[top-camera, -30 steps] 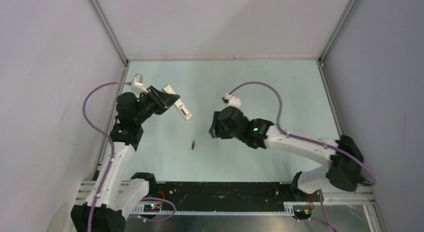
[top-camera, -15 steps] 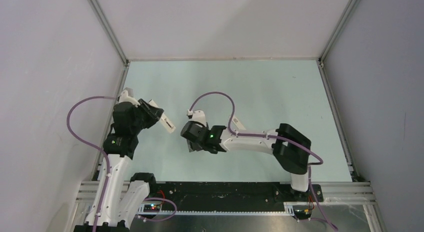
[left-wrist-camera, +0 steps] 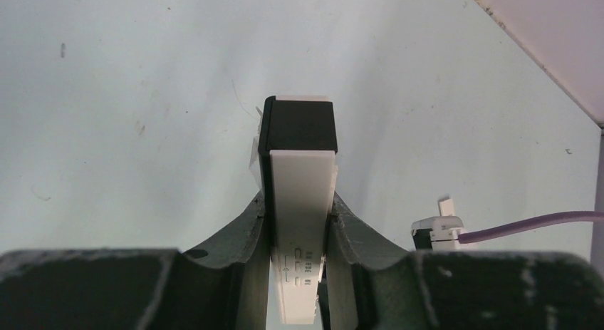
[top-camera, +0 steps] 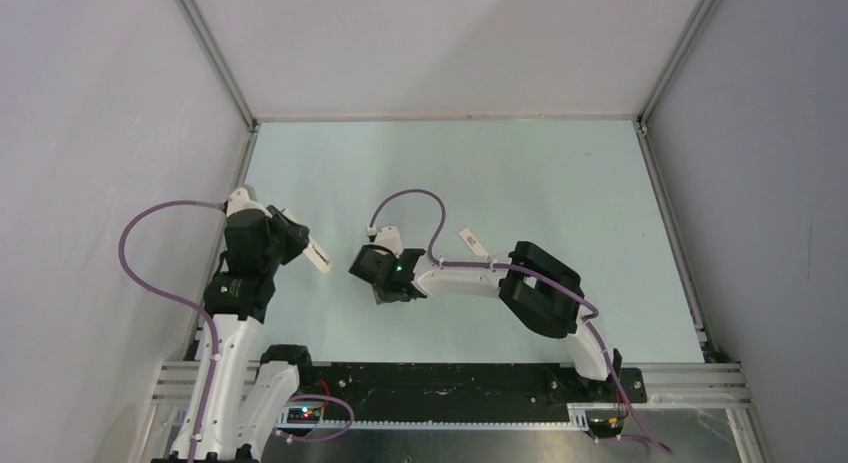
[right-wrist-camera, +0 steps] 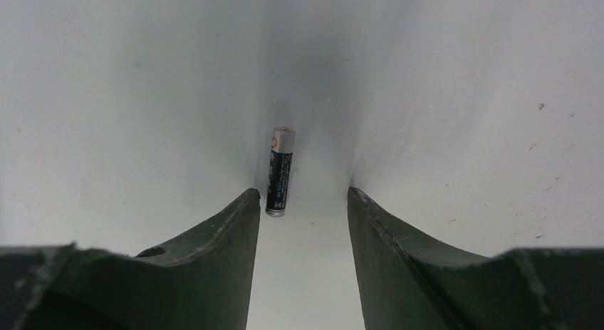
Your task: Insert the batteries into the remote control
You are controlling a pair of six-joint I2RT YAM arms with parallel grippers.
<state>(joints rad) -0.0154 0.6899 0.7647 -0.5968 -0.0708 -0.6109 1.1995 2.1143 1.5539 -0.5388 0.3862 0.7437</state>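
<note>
left end effector (left-wrist-camera: 299, 202): pressed together on the remote control (left-wrist-camera: 300, 173), pinching its white body by the long sides, dark end pointing away from me.
remote control, place: held up off the counter (top-camera: 560, 173), close to its left edge, in the near half.
right end effector (right-wrist-camera: 303, 202): spread, fingers low on either side of one battery (right-wrist-camera: 280, 172), gripping nothing.
battery, place: lying flat on the counter, left of the middle and toward the near edge; its near end sits just inside my right fingers, closer to the left one, light cap pointing away.
second battery: i cannot find it in any view, and i cannot tell whether it is already inside the remote control.
white strip (top-camera: 470, 240): a small flat piece on the counter near the middle, beside my right arm; possibly the cover, too small to be sure.
done, as i judge it: remote control picked up and steadied.
left to do: close on this battery, lift it, seat it in the remote control, then account for the other cell.
</note>
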